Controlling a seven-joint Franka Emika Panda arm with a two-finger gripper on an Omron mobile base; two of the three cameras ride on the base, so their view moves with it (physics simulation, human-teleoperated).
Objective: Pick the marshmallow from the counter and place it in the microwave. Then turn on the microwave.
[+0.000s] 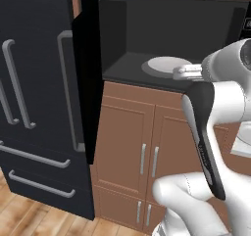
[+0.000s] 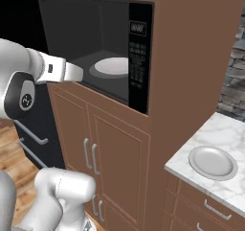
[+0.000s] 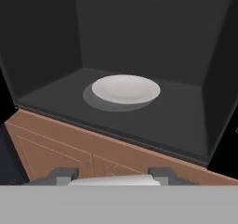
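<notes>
Pinched at bottom centre of the hand view: marshmallow [image 3: 114,180], gripper [image 3: 111,175] half-closed on its sides. Probably light, soft, squashy; calls for gentle pressure. Mid-frame ahead: open microwave [image 3: 139,32], white plate [image 3: 125,89] inside.

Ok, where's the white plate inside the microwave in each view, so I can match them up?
Left base view: the plate sits upper right of centre, on the floor of the microwave.
Right base view: the plate is upper middle, just left of the keypad.
Hand view: the plate is at centre, on the dark cavity floor.
Shared landmark: the brown cabinet doors directly below the microwave's front edge.
</notes>
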